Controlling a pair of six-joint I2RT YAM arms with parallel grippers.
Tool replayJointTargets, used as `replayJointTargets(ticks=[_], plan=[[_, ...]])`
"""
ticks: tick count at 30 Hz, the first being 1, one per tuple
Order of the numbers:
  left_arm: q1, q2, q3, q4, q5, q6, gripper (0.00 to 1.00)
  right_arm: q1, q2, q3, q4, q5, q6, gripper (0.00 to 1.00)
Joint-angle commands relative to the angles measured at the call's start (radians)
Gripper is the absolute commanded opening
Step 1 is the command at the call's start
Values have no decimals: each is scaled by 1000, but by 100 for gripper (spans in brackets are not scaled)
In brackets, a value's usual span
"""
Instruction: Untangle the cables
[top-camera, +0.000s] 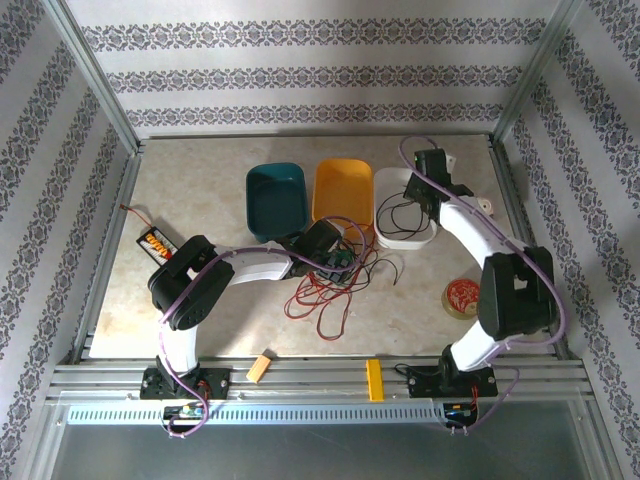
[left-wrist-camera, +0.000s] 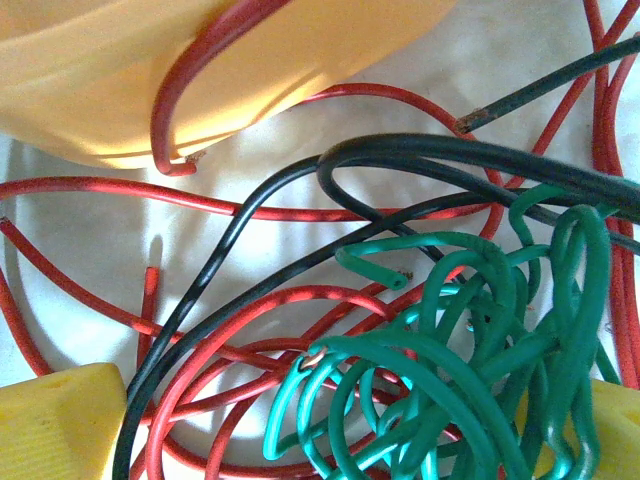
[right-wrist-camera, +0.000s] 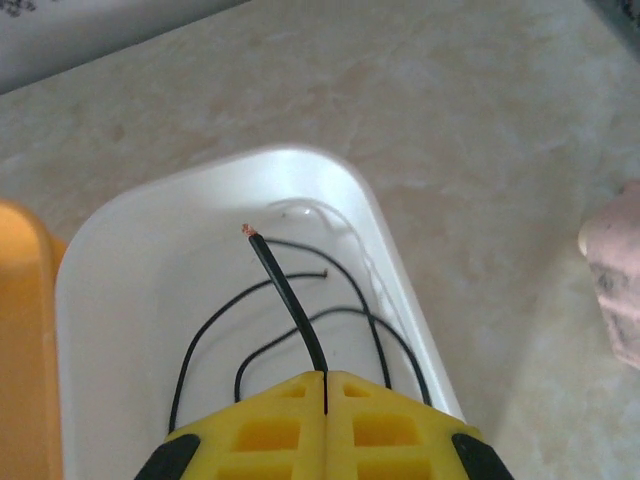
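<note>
Three tubs stand in a row: one teal tub (top-camera: 276, 195), one orange tub (top-camera: 343, 188), one white tub (top-camera: 398, 238). Two robot arms, the left arm (top-camera: 235, 270) and the right arm (top-camera: 482, 232). The cables (top-camera: 322, 298) come in three colours, red, green and black; the strands in the tangle I can't count. One battery box (top-camera: 157, 243), one round red disc (top-camera: 462, 296), and two blocks on the front rail, a tan block (top-camera: 261, 368) and a yellow block (top-camera: 374, 380).

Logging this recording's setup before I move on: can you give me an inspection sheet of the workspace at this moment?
Surface: beige marbled table.
Job's things: red, green and black cables tangled beside the orange bin; one black cable over the white bin.
Clutter: teal bin, battery box, red-patterned disc.
Grippers: left gripper open over the tangle; right gripper shut on the black cable.
Cables: purple arm cables loop along both arms.
Surroundings: patterned walls, metal frame.
</note>
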Motion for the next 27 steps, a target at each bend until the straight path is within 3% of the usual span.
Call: replayJointTargets(ticks=[1, 9, 13, 18, 20, 23, 27], plan=[[14, 49, -36, -209, -47, 13, 99, 7, 68, 72, -11, 137, 6, 0], [14, 53, -27, -216, -44, 18, 99, 59, 249, 236, -60, 303, -59, 0], [14, 55, -23, -220, -44, 18, 99, 96, 326, 307, -78, 273, -128, 4], [14, 59, -20, -223, -42, 18, 99, 96, 335, 304, -105, 192, -76, 14], [14, 59, -19, -224, -42, 18, 99, 93, 320, 286, -104, 141, -50, 23], [14, 63, -13, -227, -41, 20, 99, 77, 295, 262, -106, 61, -7, 45], [14, 63, -9, -229, -40, 22, 99, 53, 243, 220, -101, 3, 56, 57]])
